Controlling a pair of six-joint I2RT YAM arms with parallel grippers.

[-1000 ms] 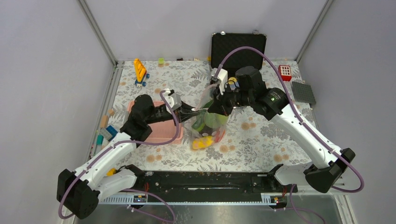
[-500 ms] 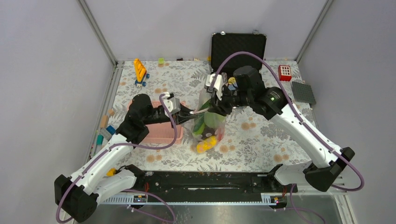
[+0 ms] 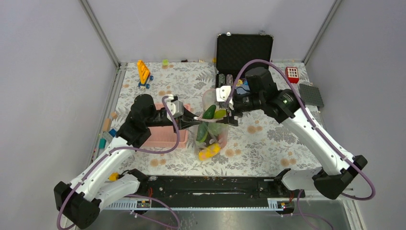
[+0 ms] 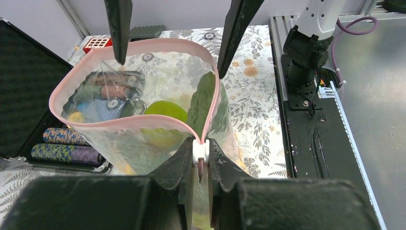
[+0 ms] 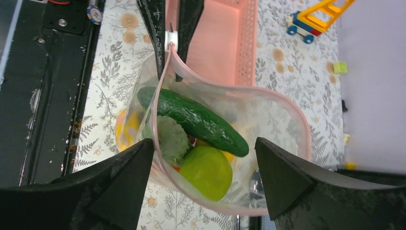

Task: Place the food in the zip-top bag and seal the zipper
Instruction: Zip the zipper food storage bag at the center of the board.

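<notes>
Closest in, a firm pinch from the left gripper (image 4: 201, 160), pressed together on the zipper (image 4: 110, 125) at its near end, right on a small white tab (image 4: 200, 149). Holding the zip-top bag (image 4: 143, 148) by that corner, mouth up.

Running straight away from the pinch toward the right arm: the zipper's long axis. Not flat, though, with the two pink strips bowed well apart into a wide loop. Plainly not sealed yet.

Down inside the loop: the long green cucumber (image 5: 196, 120) lying slantwise on top, the green leafy piece (image 5: 170, 139) tucked beside it, a lime-green round fruit (image 5: 208, 172) nestled against both, and something yellow (image 3: 209, 152) low down, seen through the plastic. Looks like loading done and sealing left, though no vouching for every piece.

At the far end of the loop, the right gripper (image 4: 170, 67): spread wide, straddling the mouth with a finger on either side, gripping nothing. So, one arm on each end of that axis. Next move, at a guess: closing on the far end and pulling along the axis to bring the strips together. Risk of a slack, puckered line otherwise.

Beyond, outside the bag: the black case (image 4: 24, 86) with rows of poker chips (image 4: 62, 143).
</notes>
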